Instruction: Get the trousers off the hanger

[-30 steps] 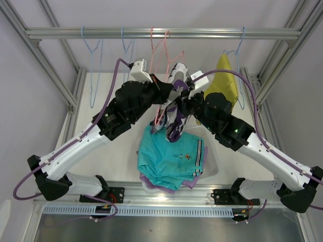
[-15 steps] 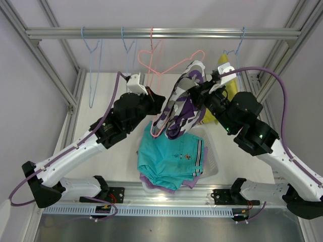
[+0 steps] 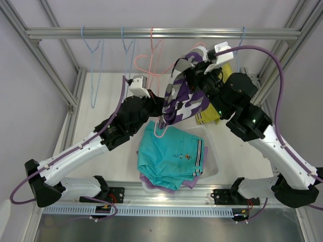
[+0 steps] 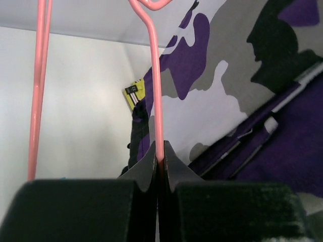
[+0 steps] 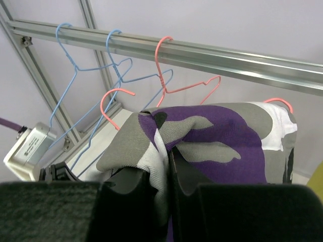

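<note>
The purple-grey-white camouflage trousers (image 3: 182, 98) hang in the air over the table's middle, draped on a pink wire hanger (image 3: 151, 59) that is off the rail and tilted. My left gripper (image 3: 159, 119) is shut on the hanger's lower wire; in the left wrist view that wire (image 4: 156, 96) runs straight up from the pinched jaws (image 4: 159, 158), with the trousers (image 4: 227, 85) just right of it. My right gripper (image 3: 196, 70) is shut on a fold of the trousers (image 5: 222, 128) at their upper end, cloth bunched between its jaws (image 5: 167, 151).
Teal trousers (image 3: 169, 154) lie on top of lilac ones (image 3: 151, 181) in a clear basket (image 3: 213, 169) at the near edge. Mustard yellow trousers (image 3: 208, 117) hang behind my right arm. Blue hangers (image 3: 94, 53) and another pink hanger (image 3: 152, 38) hang on the rail (image 3: 60, 33).
My right gripper has risen and swung back to the right, drawing the camouflage trousers up along the hanger. The left gripper has kept its hold on the hanger and sunk slightly.
</note>
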Controlling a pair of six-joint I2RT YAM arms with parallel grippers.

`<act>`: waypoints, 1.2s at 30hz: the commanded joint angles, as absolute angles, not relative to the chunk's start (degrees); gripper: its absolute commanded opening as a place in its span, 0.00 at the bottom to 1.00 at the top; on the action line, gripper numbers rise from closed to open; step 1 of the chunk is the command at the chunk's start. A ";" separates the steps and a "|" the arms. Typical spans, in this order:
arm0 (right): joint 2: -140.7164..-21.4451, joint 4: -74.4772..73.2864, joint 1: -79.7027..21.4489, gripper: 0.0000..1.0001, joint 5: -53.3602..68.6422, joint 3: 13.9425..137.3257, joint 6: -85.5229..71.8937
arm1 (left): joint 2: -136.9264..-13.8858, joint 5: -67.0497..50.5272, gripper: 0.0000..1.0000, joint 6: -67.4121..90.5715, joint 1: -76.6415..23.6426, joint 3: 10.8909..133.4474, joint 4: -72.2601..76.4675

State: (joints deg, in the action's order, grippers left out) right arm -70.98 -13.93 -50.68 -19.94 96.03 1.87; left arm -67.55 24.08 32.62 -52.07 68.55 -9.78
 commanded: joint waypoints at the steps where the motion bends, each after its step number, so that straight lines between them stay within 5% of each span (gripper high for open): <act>1: -71.27 -1.32 -50.19 0.00 -18.46 102.83 0.26 | -68.55 26.01 0.00 29.45 -53.61 66.89 -6.51; 22: -71.64 -4.83 -55.28 0.00 -15.29 109.16 -3.69 | -77.87 30.50 0.00 27.95 -55.28 72.77 -12.57; 36: -69.70 -8.00 -56.16 0.00 -19.77 113.20 -0.26 | -71.81 29.62 0.00 22.77 -55.63 58.46 -1.24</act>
State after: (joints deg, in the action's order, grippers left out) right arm -74.32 -23.40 -55.46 -20.62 106.65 -0.23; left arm -74.19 31.09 27.16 -54.52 61.36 -4.47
